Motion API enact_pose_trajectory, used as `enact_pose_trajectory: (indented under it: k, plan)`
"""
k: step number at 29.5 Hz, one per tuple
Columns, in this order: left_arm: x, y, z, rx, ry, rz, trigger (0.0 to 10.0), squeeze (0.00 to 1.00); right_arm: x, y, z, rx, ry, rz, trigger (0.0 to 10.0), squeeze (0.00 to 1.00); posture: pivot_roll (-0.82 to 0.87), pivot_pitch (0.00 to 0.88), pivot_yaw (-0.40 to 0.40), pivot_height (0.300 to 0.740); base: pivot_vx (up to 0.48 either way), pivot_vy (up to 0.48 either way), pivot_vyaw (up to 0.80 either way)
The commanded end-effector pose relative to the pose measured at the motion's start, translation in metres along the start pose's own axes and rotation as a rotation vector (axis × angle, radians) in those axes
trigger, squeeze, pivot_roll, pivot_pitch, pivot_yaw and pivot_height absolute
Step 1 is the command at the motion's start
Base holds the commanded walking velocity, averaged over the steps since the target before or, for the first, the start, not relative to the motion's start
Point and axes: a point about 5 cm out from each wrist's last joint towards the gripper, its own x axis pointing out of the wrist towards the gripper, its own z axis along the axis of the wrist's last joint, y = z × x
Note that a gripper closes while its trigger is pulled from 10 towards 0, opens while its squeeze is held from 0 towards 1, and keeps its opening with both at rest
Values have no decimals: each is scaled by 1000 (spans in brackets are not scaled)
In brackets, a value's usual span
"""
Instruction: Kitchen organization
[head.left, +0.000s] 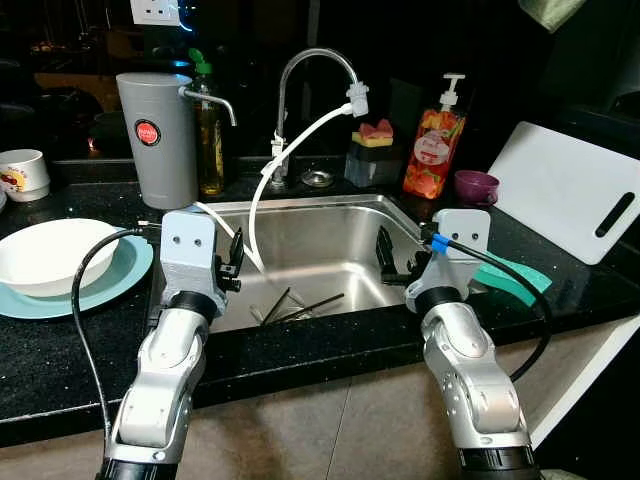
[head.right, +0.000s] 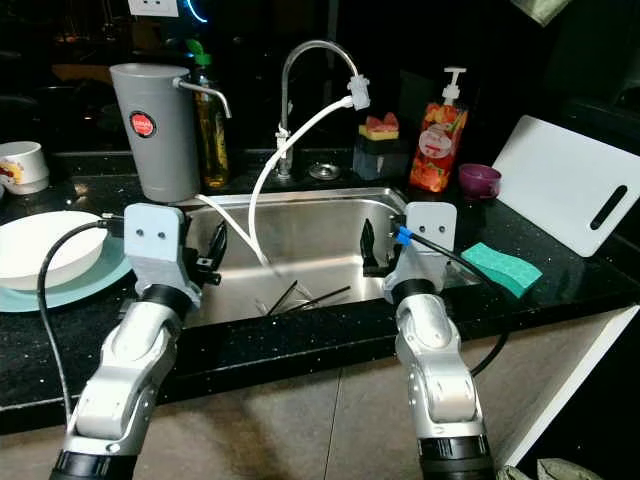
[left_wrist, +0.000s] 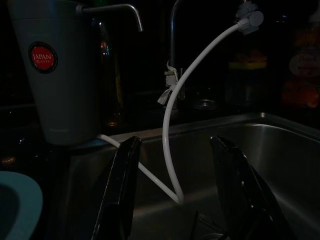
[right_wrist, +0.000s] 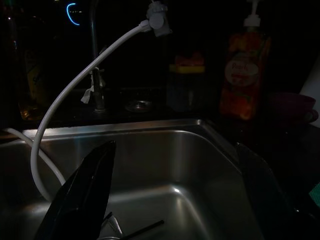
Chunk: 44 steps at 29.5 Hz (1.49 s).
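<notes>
dark thin chopsticks (head.left: 300, 307) lie crossed on the floor of the steel sink (head.left: 330, 215), near its front wall. left gripper (head.left: 232, 262) and right gripper (head.left: 388, 262) hover over the sink's left and right edges, fingers spread.

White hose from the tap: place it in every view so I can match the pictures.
Left eye: white hose curves from the tap into the sink, centre.
Right eye: centre.
Left wrist: loops down between the fingers.
Right wrist: left side.
Shared landmark: the tap.
</notes>
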Motion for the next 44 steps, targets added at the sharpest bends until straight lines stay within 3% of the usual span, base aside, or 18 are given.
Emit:
enact_pose_trajectory:
  k: [1, 27, 44]
  plan:
    - [0, -2, -1, 4, 0, -6, 10000, 0, 0, -2, 2, -8, -5, -6, 10000, 0, 75, 43, -82, 740, 0, 0, 0]
    - [0, -4, -3, 7, 6, -16, 10000, 0, -1, -2, -1, -9, 1, -5, 10000, 0, 72, 31, -79, 740, 0, 0, 0]
    - [-18, -10, -22, 11, 88, -38, 10000, 0, -15, -10, -33, -2, 114, -50, 10000, 0, 39, 44, -66, 740, 0, 0, 0]
